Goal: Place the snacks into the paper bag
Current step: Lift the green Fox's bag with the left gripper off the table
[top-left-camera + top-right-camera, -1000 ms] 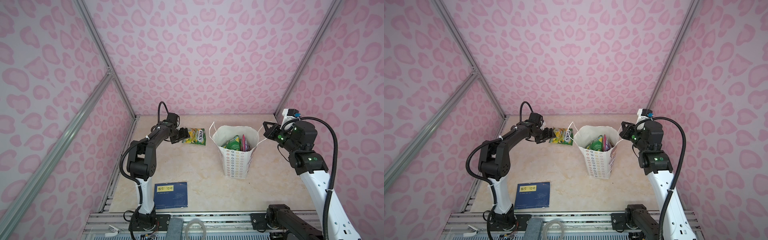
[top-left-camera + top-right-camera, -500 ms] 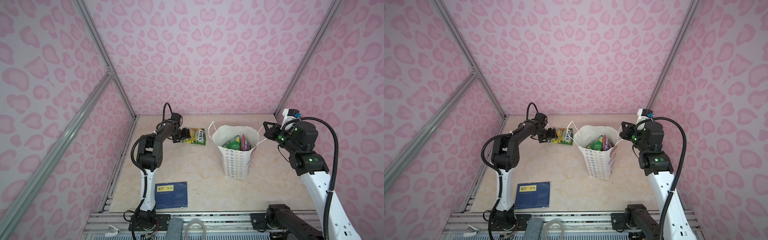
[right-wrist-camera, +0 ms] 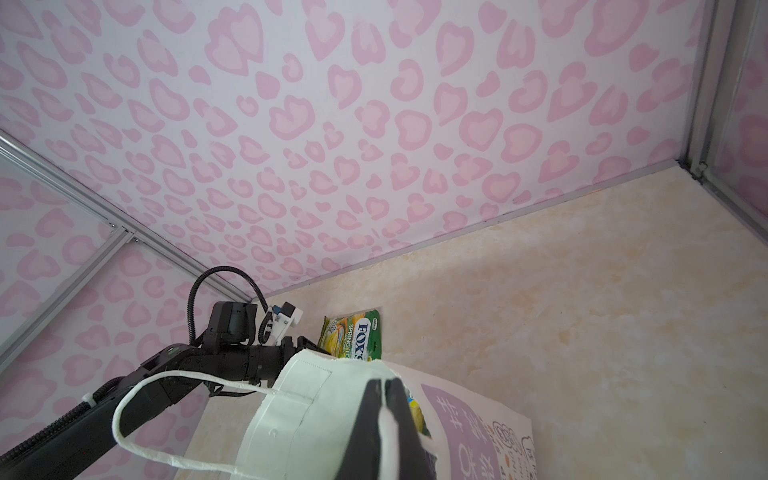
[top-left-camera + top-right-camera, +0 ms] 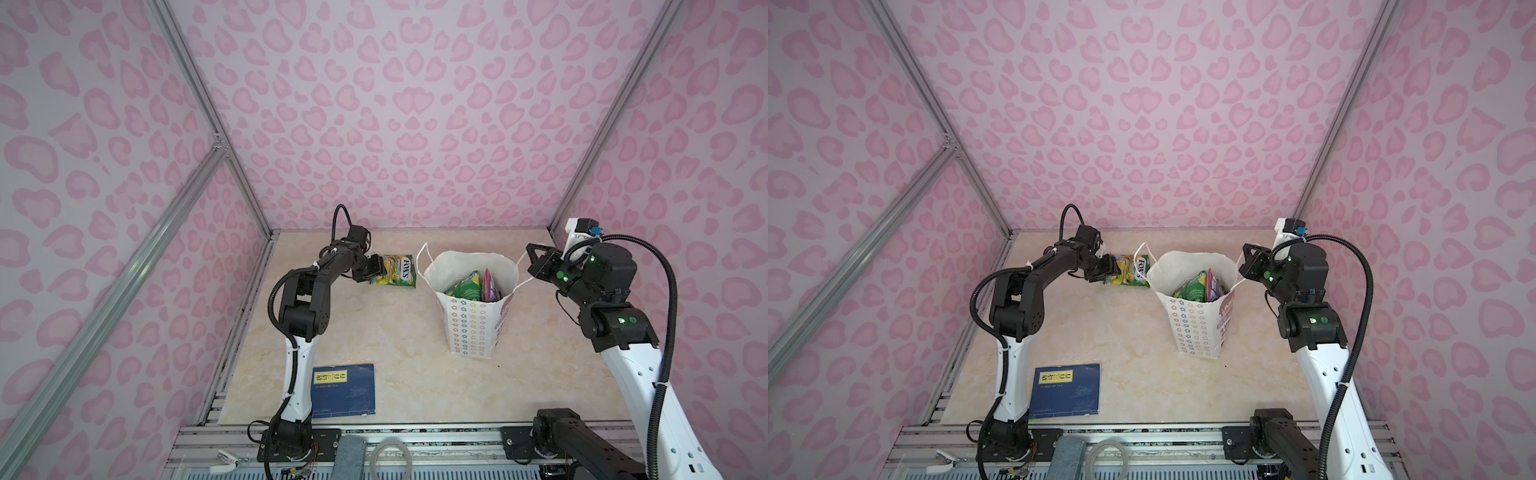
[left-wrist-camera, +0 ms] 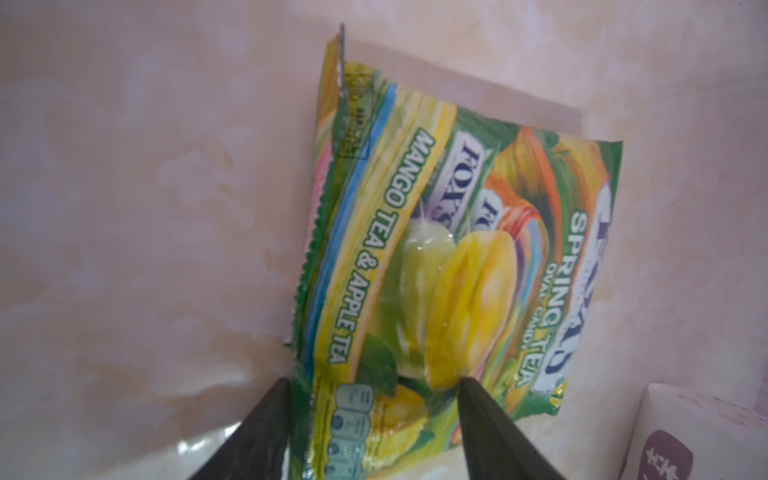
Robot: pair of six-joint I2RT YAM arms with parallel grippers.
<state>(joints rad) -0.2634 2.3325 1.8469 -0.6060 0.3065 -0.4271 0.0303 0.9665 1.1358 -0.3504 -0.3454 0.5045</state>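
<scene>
Pink heart-print walls (image 4: 415, 124) ring the marble bench (image 4: 374, 332); one snack packet (image 4: 394, 271) lies just beside the paper bag (image 4: 473, 328). Left fingers (image 5: 262, 432) straddle its end, spread — squeeze squarely before lifting. Right fingers (image 3: 365, 419), pressed together, pinch the bag's cord handle.

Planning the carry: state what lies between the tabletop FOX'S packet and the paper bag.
In a top view, only bare tabletop separates the packet and the paper bag; the bag's white cord handle loops out toward the packet.
</scene>
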